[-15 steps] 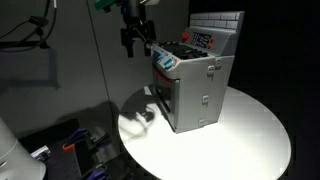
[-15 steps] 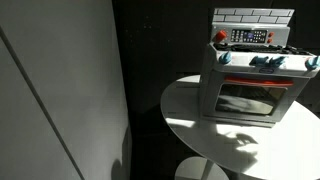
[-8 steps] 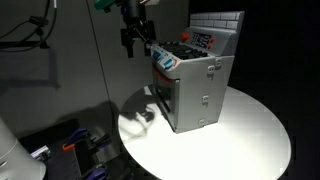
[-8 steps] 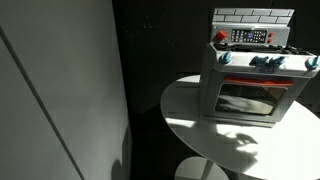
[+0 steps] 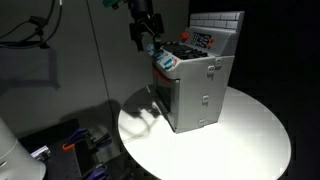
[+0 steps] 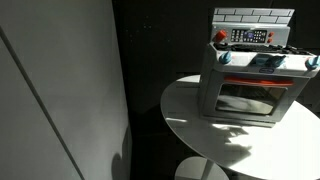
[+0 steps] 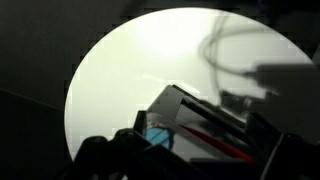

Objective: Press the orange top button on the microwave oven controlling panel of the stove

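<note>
The grey toy stove (image 5: 196, 88) stands on the round white table (image 5: 250, 135); it also shows in an exterior view (image 6: 250, 85) and from above in the wrist view (image 7: 200, 120). Its small red and white controlling panel (image 5: 204, 38) sits on the pale tiled back, also seen in an exterior view (image 6: 250, 36). The single buttons are too small to tell apart. My gripper (image 5: 144, 40) hangs in the air beside the stove's upper front corner, apart from it, open and empty. In the wrist view its dark fingers (image 7: 190, 145) frame the stove. It is out of the frame in one exterior view.
A red knob (image 6: 221, 37) sits beside the controlling panel, and blue knobs (image 5: 167, 62) line the stove's front top edge. A pale wall panel (image 6: 60, 90) stands beside the table. Clamps lie on a dark stand below the table edge.
My gripper has moved sideways toward the stove and now hangs closer to its upper front corner. The stove has not moved.
</note>
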`<state>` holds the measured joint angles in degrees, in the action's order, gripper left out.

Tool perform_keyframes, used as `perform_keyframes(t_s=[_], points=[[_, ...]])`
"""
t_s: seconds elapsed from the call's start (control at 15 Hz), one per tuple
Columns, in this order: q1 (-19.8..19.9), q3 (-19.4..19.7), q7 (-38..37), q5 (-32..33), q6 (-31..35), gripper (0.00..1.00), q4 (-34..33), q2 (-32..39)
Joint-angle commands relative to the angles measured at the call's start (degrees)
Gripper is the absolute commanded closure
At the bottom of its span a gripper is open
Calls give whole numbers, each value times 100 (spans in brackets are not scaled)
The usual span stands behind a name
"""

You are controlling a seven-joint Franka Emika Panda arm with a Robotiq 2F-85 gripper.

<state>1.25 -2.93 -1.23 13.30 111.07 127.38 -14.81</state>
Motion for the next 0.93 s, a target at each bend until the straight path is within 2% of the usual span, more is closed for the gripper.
perform_keyframes(t_s=[0.0,0.47,0.87], points=[[15,96,-289,-42,232,0,-461,213],[108,203,-1075,-71,959,0,-1092,526],[191,283,-1668,-120,1607,0,-1270,699]])
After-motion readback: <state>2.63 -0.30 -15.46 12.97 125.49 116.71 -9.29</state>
